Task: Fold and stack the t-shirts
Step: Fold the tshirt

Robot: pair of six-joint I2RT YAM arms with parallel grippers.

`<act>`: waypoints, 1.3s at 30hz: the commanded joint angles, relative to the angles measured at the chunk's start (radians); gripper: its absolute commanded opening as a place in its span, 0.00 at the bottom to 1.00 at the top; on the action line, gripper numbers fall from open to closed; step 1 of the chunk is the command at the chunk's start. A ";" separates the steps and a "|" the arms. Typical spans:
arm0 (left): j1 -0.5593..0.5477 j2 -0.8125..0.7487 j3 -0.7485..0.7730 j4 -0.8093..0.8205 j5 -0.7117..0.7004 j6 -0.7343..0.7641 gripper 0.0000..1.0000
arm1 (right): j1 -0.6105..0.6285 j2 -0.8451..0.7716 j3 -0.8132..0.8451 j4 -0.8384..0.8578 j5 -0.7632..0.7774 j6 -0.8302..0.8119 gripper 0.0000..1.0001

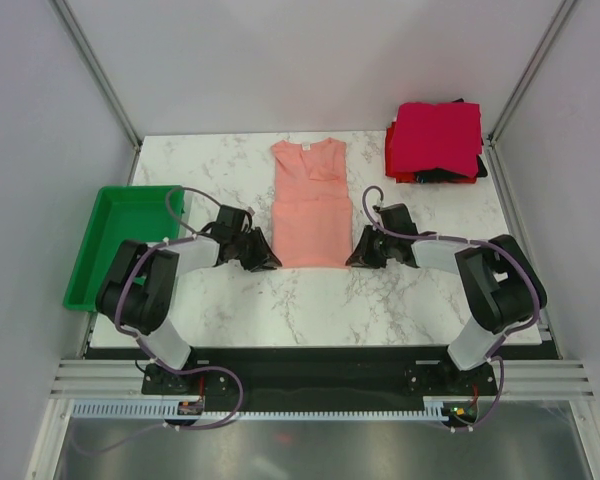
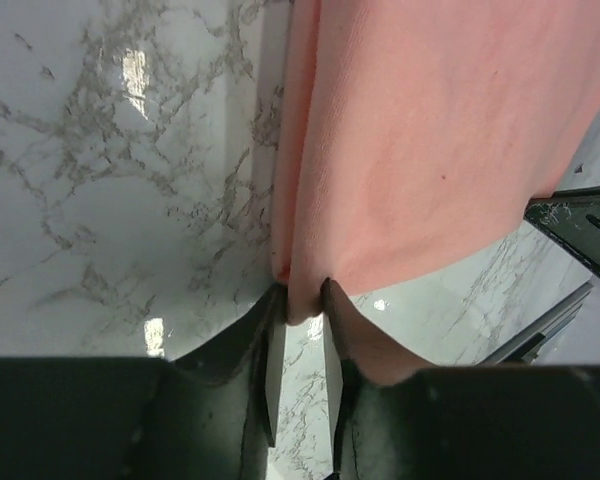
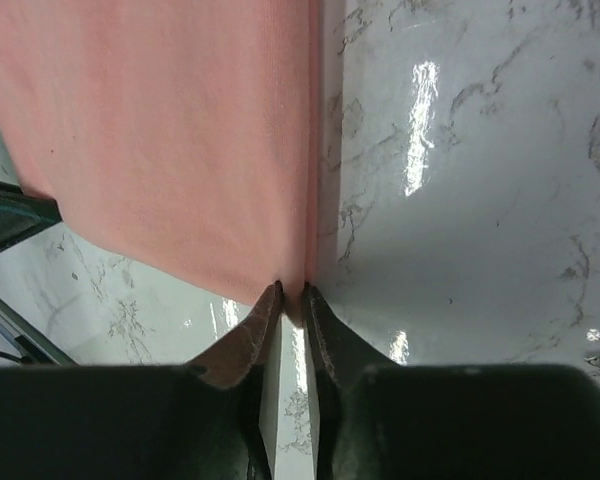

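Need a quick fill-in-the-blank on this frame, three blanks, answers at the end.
The left claw and right claw are each shut on a near corner of the flat shirt, whose colour is ____.
The folded stack sits at the table's far ____ corner.
The tray at the table's left edge is coloured ____.
Missing words: pink; right; green.

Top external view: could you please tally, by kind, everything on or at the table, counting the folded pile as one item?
salmon-pink t-shirt, laid flat: 1
pile of folded t-shirts: 1
green tray: 1
robot arms, left arm and right arm: 2
Total: 5
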 commanded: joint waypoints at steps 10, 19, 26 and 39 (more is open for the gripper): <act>-0.031 -0.061 -0.014 -0.041 -0.047 -0.027 0.02 | 0.003 -0.048 -0.039 -0.036 0.001 0.012 0.00; -0.234 -0.446 -0.057 -0.344 -0.193 -0.133 0.02 | 0.012 -0.459 -0.113 -0.331 0.053 0.037 0.00; -0.491 -0.713 -0.057 -0.560 -0.312 -0.303 0.02 | 0.090 -0.839 -0.101 -0.683 0.145 0.139 0.00; -0.529 -0.719 0.217 -0.791 -0.533 -0.314 0.02 | 0.154 -0.756 0.170 -0.820 0.356 0.064 0.00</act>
